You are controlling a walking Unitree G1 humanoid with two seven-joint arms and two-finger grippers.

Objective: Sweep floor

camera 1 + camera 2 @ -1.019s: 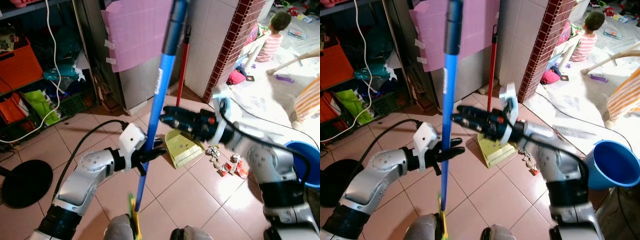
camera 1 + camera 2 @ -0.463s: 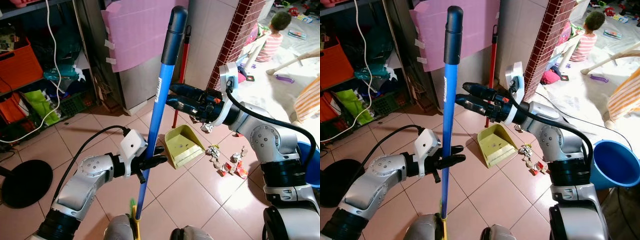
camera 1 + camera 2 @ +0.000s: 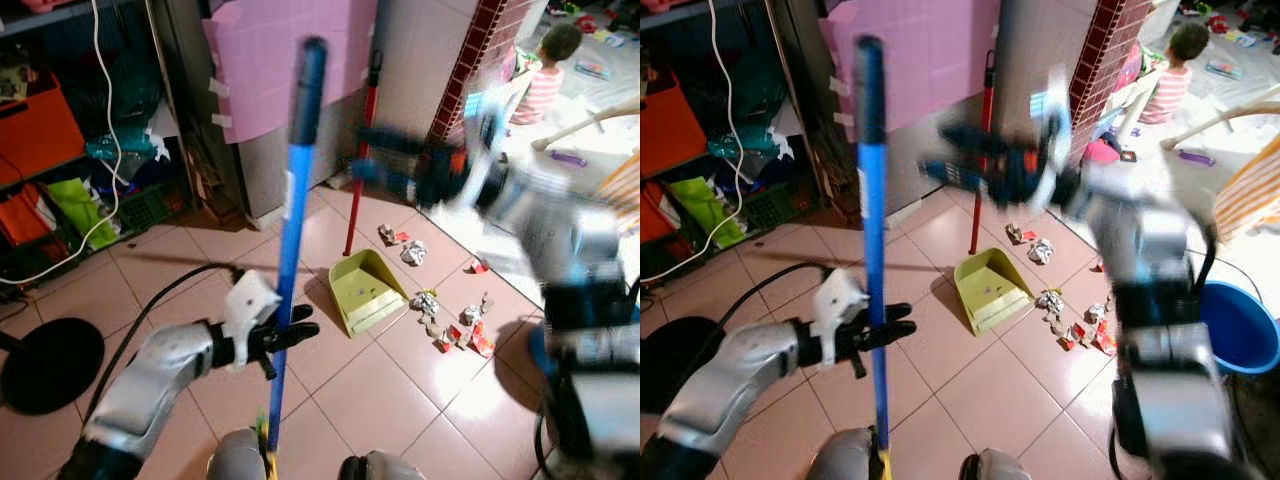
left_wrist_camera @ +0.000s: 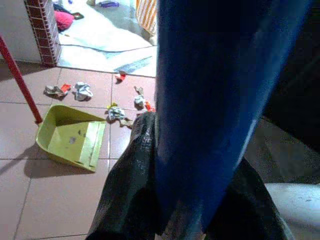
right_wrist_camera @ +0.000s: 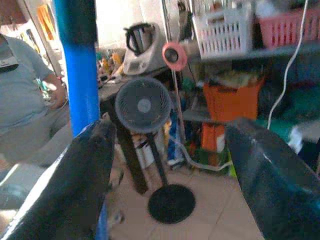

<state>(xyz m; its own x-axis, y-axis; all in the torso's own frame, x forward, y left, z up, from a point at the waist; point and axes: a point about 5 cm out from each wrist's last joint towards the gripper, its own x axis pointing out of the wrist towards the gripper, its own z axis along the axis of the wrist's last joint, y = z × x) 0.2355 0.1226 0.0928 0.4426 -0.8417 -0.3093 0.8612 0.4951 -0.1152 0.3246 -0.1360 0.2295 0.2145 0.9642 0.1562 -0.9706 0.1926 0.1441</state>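
One blue broom [image 3: 290, 230], one red pole [image 3: 360, 150], one green dustpan [image 3: 367, 292], one blue bucket [image 3: 1240, 325], two orange bins [image 3: 38, 128], two grippers.

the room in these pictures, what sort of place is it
Probably a lived-in home's storage or utility corner: tiled floor, cluttered shelves with an orange crate, a green dustpan, and a child playing in the next room.

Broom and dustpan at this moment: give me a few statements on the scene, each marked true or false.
1. The left gripper is shut on the blue broom handle. True.
2. The right gripper also grips that handle. False: its jaws are open, apart from the handle.
3. The yellow-green dustpan lies on the floor tiles. True.
4. The crumpled litter is inside the dustpan. False: it lies on the tiles beside it.
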